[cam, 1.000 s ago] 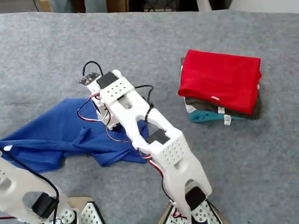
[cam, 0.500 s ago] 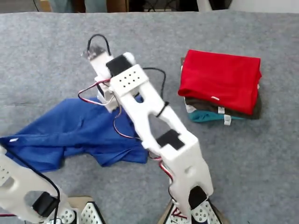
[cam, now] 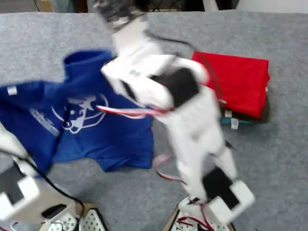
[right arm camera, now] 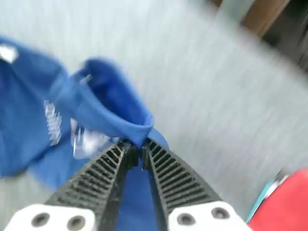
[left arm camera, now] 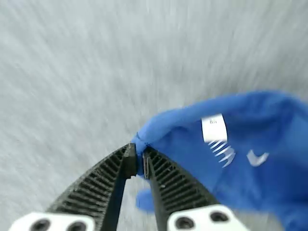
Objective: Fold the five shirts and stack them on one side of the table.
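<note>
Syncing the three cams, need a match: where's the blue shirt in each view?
High view: blue shirt opened out across the left half of the picture, print showing.
Left wrist view: blue shirt trails off from the left hand, which pinches its edge.
Right wrist view: blue shirt lies beyond the right hand, which pinches a rolled fold.
Shared landmark: the shirt's white tag.

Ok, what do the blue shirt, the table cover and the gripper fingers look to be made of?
The blue shirt: soft knit, likely cotton jersey, matte; it drapes and bunches where pinched, with a white print. The table cover: grey felt or low carpet, fuzzy and flecked. The left gripper's fingers: black hard plastic, ribbed, probably printed.
</note>
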Tool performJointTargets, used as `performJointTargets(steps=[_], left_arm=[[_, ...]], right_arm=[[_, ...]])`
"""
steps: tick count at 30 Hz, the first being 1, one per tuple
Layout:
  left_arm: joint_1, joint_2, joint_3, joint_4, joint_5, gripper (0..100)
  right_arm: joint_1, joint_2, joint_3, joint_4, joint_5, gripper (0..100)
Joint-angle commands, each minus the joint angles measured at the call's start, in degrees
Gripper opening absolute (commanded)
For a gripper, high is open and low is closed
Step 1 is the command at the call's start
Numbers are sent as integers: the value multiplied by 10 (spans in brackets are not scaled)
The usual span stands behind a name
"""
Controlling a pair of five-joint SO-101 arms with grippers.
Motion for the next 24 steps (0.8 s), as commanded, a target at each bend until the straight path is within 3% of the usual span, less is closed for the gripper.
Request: performJointTargets(steps=[1, 10, 19, 24], left_arm=[[20, -113, -77, 4, 57, 29], [18, -283, -121, 4, 145, 29], [17, -399, -124, 4, 149, 29], [-37, -427, -124, 3, 149, 29]], right_arm=[[36, -109, -29, -76, -2, 17], [47, -247, -28, -198, -2, 13], [47, -299, -29, -241, -3, 13], [47, -309, -68, -236, -4, 13]])
